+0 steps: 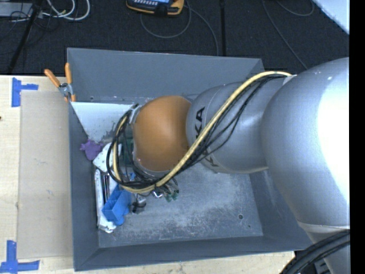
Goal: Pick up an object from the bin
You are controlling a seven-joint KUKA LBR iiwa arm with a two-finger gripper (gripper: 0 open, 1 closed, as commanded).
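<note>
Silver arm with orange dome cover and looped yellow and black cables reaches down into the grey metal bin at its left side; the gripper sits mostly hidden under the dome, so open or closed cannot tell. Nearest thing is a blue blocky plastic piece by the left wall, just beside the gripper. With it lie a small heap: purple small lump, white crumpled piece, flat silvery packet.
</note>
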